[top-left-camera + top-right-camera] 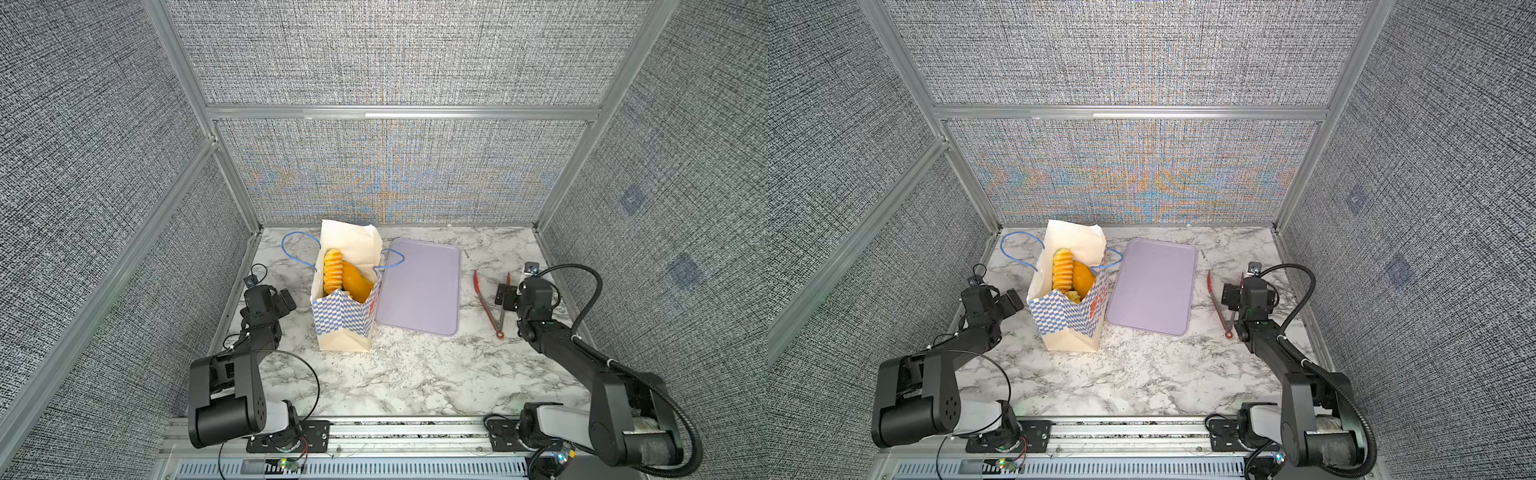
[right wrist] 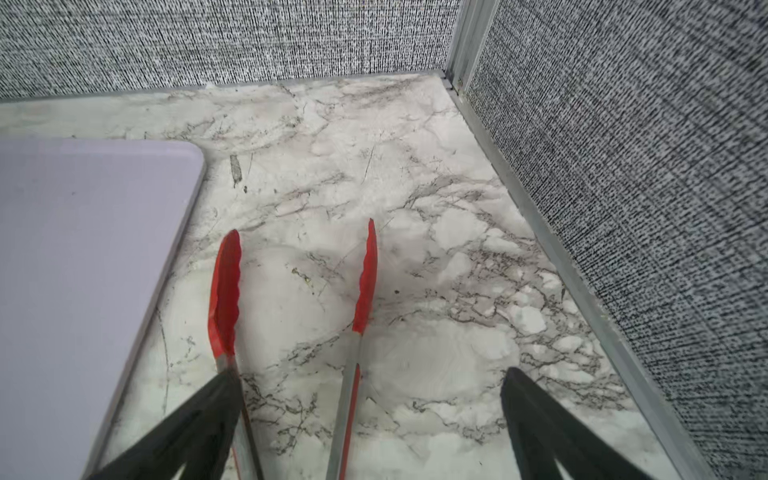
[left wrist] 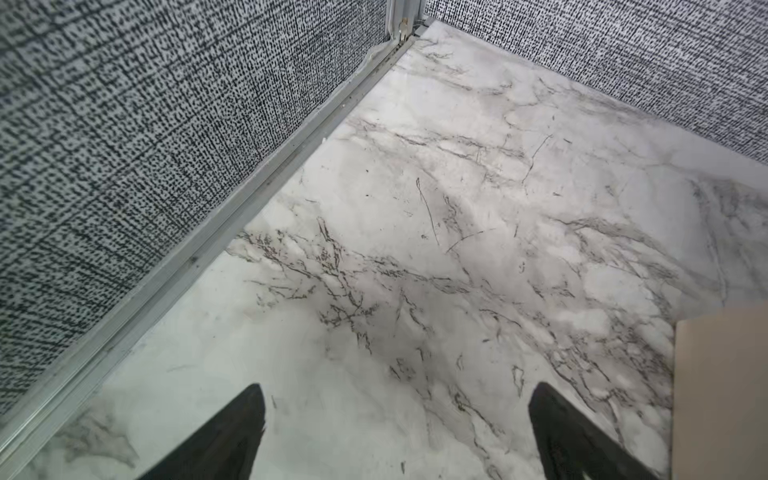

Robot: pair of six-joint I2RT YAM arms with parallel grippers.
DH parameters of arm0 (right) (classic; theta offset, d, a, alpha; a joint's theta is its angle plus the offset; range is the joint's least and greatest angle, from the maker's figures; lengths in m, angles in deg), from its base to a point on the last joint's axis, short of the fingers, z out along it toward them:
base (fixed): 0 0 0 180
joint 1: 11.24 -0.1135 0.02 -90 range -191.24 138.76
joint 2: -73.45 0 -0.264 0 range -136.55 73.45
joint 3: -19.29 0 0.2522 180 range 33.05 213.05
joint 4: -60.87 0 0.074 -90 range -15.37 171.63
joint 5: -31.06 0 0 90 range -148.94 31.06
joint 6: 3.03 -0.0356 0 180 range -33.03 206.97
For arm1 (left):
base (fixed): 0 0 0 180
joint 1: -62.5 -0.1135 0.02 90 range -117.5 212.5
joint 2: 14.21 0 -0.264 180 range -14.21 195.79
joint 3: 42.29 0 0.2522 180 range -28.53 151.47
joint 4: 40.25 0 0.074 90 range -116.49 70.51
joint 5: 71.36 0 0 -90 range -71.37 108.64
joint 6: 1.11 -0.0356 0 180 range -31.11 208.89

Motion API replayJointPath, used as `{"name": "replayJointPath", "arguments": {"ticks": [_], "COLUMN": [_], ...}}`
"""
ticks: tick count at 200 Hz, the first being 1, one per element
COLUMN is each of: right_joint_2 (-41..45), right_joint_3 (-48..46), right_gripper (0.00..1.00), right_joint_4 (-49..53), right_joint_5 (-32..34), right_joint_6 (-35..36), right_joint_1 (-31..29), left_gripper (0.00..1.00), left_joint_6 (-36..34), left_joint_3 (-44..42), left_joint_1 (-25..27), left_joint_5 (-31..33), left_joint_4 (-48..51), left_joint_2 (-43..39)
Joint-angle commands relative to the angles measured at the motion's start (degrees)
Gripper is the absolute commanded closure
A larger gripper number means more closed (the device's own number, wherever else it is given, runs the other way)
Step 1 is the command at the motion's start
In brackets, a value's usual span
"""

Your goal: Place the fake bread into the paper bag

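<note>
The paper bag (image 1: 343, 322) (image 1: 1065, 326) stands upright at the left middle of the marble table, mouth open. Fake bread sits inside it: a ribbed yellow roll (image 1: 333, 270) (image 1: 1063, 270) and a smooth orange loaf (image 1: 357, 283) (image 1: 1084, 280) poke up, and whatever lies deeper is hidden. My left gripper (image 1: 287, 301) (image 3: 397, 388) hovers open and empty just left of the bag, whose cream side (image 3: 723, 395) shows in the left wrist view. My right gripper (image 1: 504, 296) (image 2: 372, 374) is open above the red tongs (image 1: 490, 299) (image 2: 363, 286), which lie on the table.
A flat lavender tray (image 1: 419, 286) (image 1: 1152, 286) (image 2: 83, 270) lies bare right of the bag, between it and the tongs. The bag's blue cord handles (image 1: 296, 249) droop outward. Fabric walls with metal rails close in the left, right and back sides.
</note>
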Motion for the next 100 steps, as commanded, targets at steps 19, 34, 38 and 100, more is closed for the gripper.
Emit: {"name": "replayJointPath", "arguments": {"ticks": [19,34,38,100], "right_joint_2": [-4.63,-9.37,-11.3,-15.35], "right_joint_3": [-9.2,-10.82,-11.58,-6.96], "right_gripper": [0.01,0.01,0.01,0.01], "right_joint_4": [-27.08,-33.83,-36.7,-34.31], "right_joint_5": [-9.19,-9.9,-9.67,-4.57], "right_joint_6": [2.24,3.35,3.35,2.68], "right_joint_1": [-0.32,-1.13,-1.24,-2.1], "left_gripper": [0.02,0.02,0.01,0.01], "left_joint_6": [-4.17,-7.61,-8.56,-11.89], "left_joint_3": [0.94,-1.28,-2.03,-7.76], "left_joint_1": [3.19,6.2,7.12,10.05], "left_joint_5": [-1.42,-0.57,-0.04,1.17], "left_joint_4": [-8.17,-12.37,-13.84,-27.39], "left_joint_2": [2.14,1.64,1.62,3.51]}}
